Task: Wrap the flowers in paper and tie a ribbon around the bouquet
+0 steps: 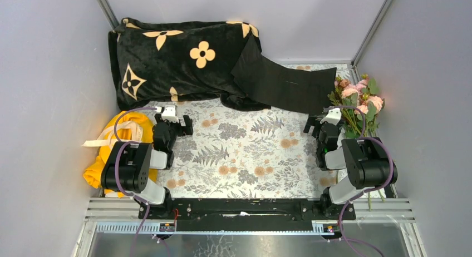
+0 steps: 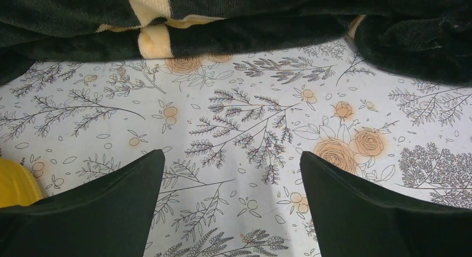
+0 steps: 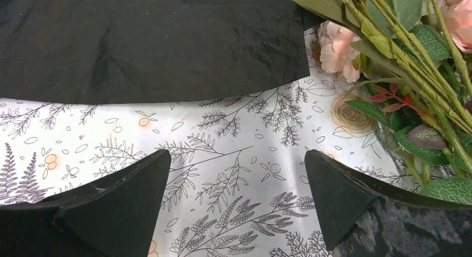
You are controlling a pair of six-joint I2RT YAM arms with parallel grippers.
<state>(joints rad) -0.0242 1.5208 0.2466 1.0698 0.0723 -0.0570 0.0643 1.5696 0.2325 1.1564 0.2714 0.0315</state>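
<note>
Hanging low over the leafy table cloth (image 1: 245,151), the left gripper (image 1: 173,115) has its fingers spread wide and holds nothing. Its own camera shows the left gripper (image 2: 231,162) near the edge of the black blanket (image 2: 222,34), with a bit of yellow cloth (image 2: 14,182) at the near left.

The right gripper (image 1: 323,119) is spread wide too and holds nothing. Its own camera shows the right gripper (image 3: 236,157) close to the near edge of the paper (image 3: 144,40), with the green stems of the flowers (image 3: 389,68) on the right.

Only the top view shows everything together. The paper (image 1: 284,82) lies at the far side, partly on the blanket (image 1: 167,57). The flowers (image 1: 359,98) lie at the right, beside the right arm. The ribbon (image 1: 106,139) lies on the yellow cloth (image 1: 92,173) at the left.
</note>
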